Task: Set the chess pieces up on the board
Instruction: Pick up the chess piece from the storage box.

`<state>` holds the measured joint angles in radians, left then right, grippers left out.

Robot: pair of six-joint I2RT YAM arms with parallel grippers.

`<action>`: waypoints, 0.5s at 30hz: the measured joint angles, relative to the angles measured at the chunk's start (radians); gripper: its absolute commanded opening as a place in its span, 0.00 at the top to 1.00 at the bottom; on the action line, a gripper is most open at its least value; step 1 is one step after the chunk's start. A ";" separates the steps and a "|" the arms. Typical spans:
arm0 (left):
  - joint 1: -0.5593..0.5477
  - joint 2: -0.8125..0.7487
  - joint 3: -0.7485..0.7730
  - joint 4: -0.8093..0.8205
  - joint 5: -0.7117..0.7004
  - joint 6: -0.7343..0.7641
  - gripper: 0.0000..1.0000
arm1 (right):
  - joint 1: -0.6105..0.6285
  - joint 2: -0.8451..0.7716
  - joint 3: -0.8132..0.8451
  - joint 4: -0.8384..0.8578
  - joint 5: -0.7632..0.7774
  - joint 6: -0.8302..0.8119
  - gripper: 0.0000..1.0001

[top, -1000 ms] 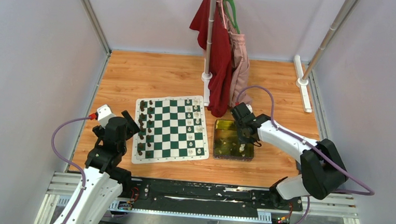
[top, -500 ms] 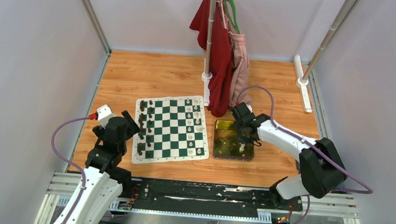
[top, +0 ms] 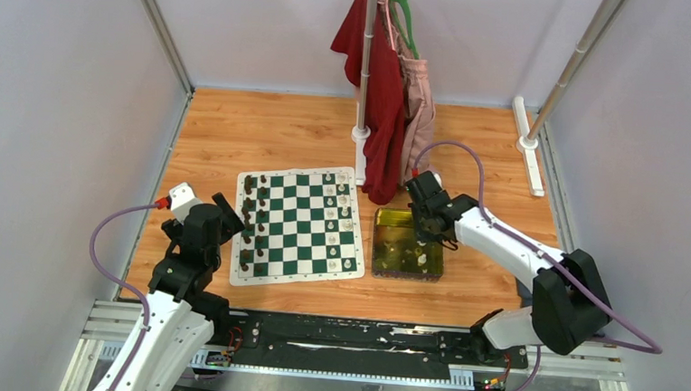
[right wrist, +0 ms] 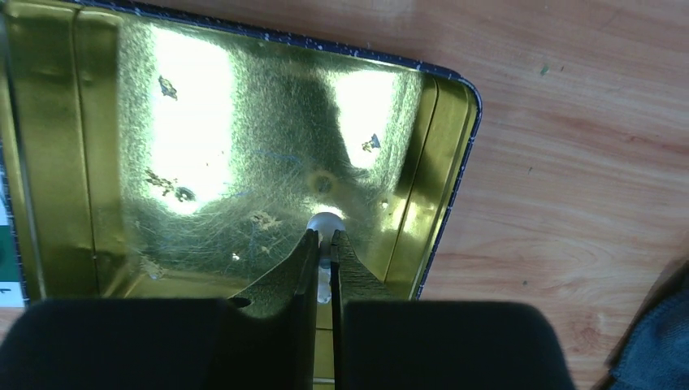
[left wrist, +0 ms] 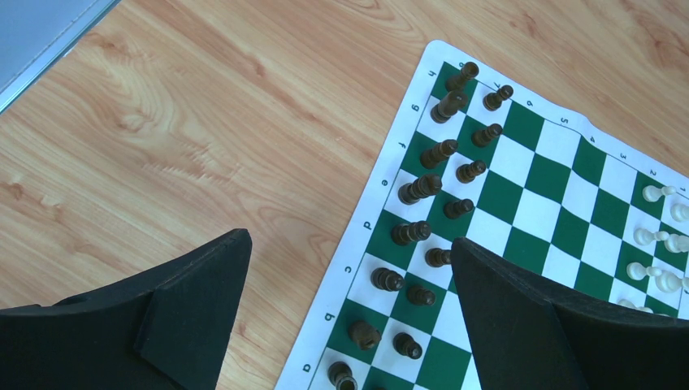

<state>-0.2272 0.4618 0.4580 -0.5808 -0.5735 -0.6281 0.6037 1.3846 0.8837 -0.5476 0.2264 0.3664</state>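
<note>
Left claw [left wrist: 349, 244]: lower left of the overhead frame, beside the board's left edge. Jaws spread wide and holding nothing, apparently parked clear of the work.
Board [top: 296, 231]: centre, flat on the wooden table [top: 237, 134].
Dark chessmen [top: 248, 226]: upright along the board's left edge.
White chessmen [top: 345, 215]: right-hand files. Set judged incomplete, since one piece is over the tray.
Tray [right wrist: 49, 162]: just right of the board, serving as the piece supply.
Right claw [right wrist: 325, 236]: over the tray's right half, jaws pinched on a cream-white piece [right wrist: 327, 219] with its round head protruding. Probably gripped for carrying to the board.
Garments [top: 383, 116]: top centre, hanging from a pole.
</note>
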 measured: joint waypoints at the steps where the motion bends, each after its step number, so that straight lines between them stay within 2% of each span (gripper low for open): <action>1: 0.000 0.000 0.000 0.000 0.000 0.000 0.00 | 0.000 -0.003 0.007 -0.002 0.000 -0.001 1.00; 10: 0.000 0.000 0.000 0.000 0.000 0.000 0.00 | 0.012 -0.024 0.074 -0.026 -0.022 -0.024 1.00; 15: 0.000 -0.007 0.000 0.000 -0.005 -0.004 0.00 | 0.084 -0.024 0.146 -0.056 -0.023 -0.025 1.00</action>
<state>-0.2272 0.4549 0.4580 -0.5812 -0.5789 -0.6323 0.6880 1.3605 1.0294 -0.6037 0.2035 0.3412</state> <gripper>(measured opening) 0.999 0.093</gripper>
